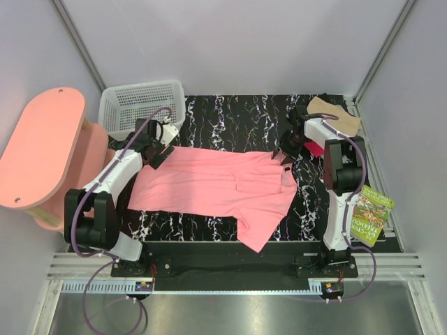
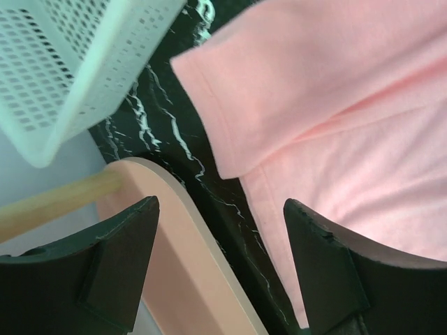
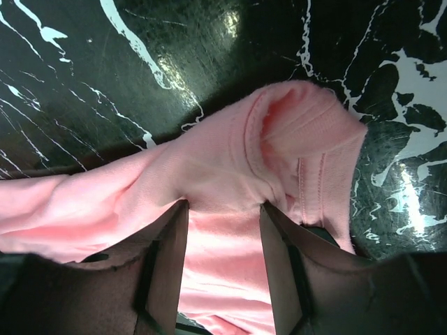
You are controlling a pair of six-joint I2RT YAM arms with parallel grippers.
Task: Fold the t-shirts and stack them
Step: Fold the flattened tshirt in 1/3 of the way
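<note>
The bright pink t-shirt [image 1: 209, 185] lies spread across the middle of the black marbled surface [image 1: 230, 115], with one corner reaching the near edge. It looks light and limp. It would probably sag, stretch and crease if lifted by a single point, so the doubled hems and seams at its far corners seem the soundest places to pinch.

At the shirt's far left corner, the left end effector [image 2: 220, 230] hangs just past the bottom hem, its jaws wide apart with nothing between them. At the shirt's far right corner, by the collar, the right end effector [image 3: 220, 223] has its jaws partly apart with pink cloth between them. Whether they actually pinch it cannot be told.

Past the shirt's right end sits a folded tan tee [image 1: 334, 112] with a red tee [image 1: 316, 149] beside it, and a green book [image 1: 370, 213] lies further out. Beyond the left end are a white basket [image 1: 143, 105] and a pink stool [image 1: 42, 146].
</note>
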